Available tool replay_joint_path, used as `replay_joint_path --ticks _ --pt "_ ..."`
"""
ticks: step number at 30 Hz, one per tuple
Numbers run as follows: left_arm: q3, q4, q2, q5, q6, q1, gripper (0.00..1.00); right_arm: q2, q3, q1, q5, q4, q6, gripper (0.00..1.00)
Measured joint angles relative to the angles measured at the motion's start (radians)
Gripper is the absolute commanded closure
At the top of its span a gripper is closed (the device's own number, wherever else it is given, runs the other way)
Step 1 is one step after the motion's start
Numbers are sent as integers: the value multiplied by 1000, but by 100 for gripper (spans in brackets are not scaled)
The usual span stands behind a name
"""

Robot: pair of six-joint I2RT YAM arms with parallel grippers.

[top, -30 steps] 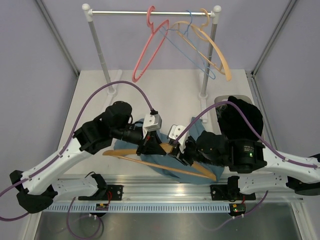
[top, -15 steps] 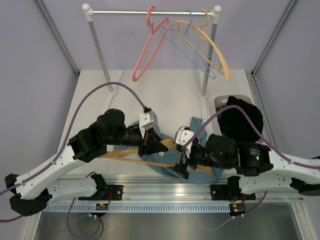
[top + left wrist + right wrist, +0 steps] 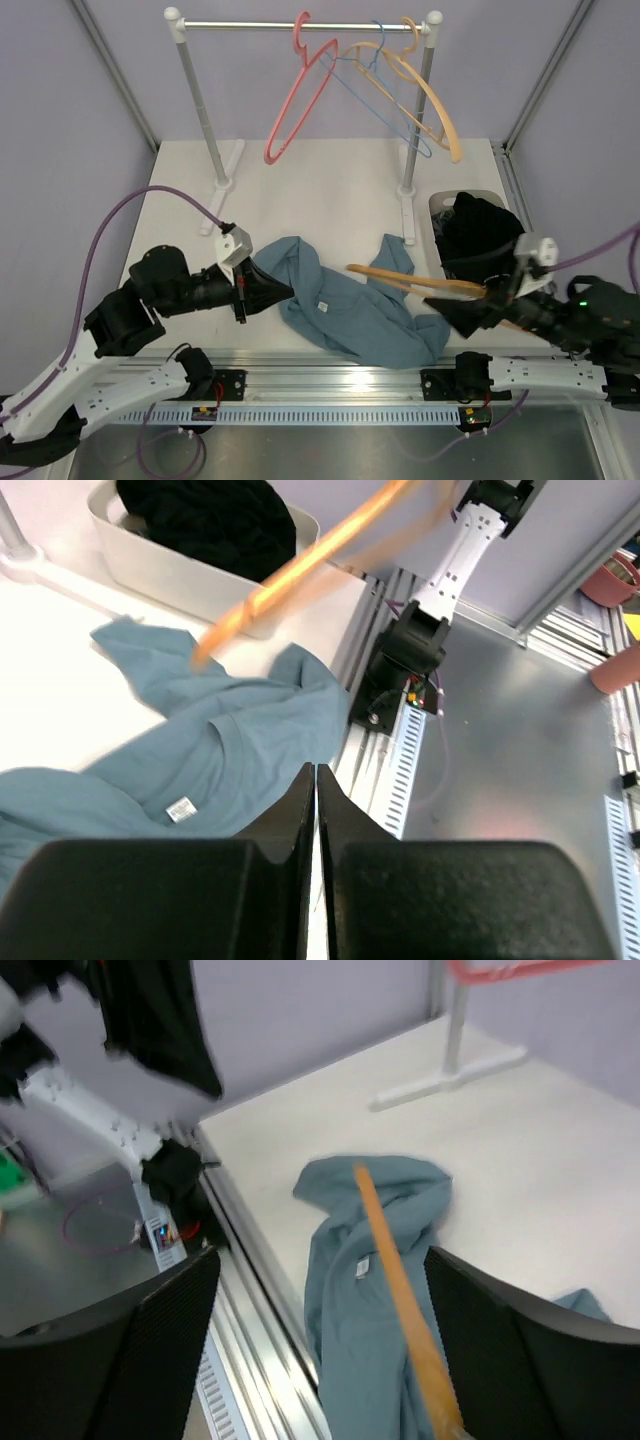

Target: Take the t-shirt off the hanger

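The hanger (image 3: 390, 1250) lies, perhaps loose, in the parted right gripper (image 3: 320, 1260); left gripper (image 3: 316, 775) closed.

- Top external: high behind the near edge, looking down on the whole counter (image 3: 330, 190).
- Left wrist: raised, facing right.
- Right wrist: facing left; all 3 share the t-shirt (image 3: 350, 315).

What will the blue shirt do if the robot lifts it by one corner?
Probably flop and dangle: the shirt lies crumpled in soft folds on the table. It likely weighs little, since it looks like thin cloth. Pushed, it would probably bunch up rather than slide whole.
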Motion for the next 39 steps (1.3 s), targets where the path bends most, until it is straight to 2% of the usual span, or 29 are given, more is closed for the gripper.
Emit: replay_joint_path --ticks 3,4,9,10,12,13,16,17,18,23,29,33,39 --pt "0 -36 17 10 -5 1 100 -25 92 -9 96 25 -20 75" --pt "0 -46 41 14 -5 2 100 -13 98 -9 107 52 -8 100" --pt "-12 -71 141 25 -2 2 100 123 79 -8 144 109 -29 100" --pt "-12 -84 145 27 2 2 95 145 69 -8 153 110 -35 100" --pt "-10 -110 144 38 18 5 74 171 60 -8 179 109 -38 100" --pt "-10 -119 144 41 26 7 55 174 60 -9 187 114 -40 100" --pt "31 -161 154 47 54 8 43 166 63 -9 196 129 -38 100" --pt "51 -170 157 46 63 8 31 169 69 -9 196 132 -35 100" --pt "76 -181 155 47 76 8 25 174 77 -9 196 137 -32 100" --pt "235 -230 151 46 104 8 10 207 114 -8 191 200 -1 100" --pt "382 -262 159 40 132 8 4 231 121 -7 167 278 39 100" --pt "405 -309 167 -12 169 8 1 244 121 -7 169 282 43 100" --pt "407 -418 169 -226 205 8 1 251 112 -7 179 261 29 100"
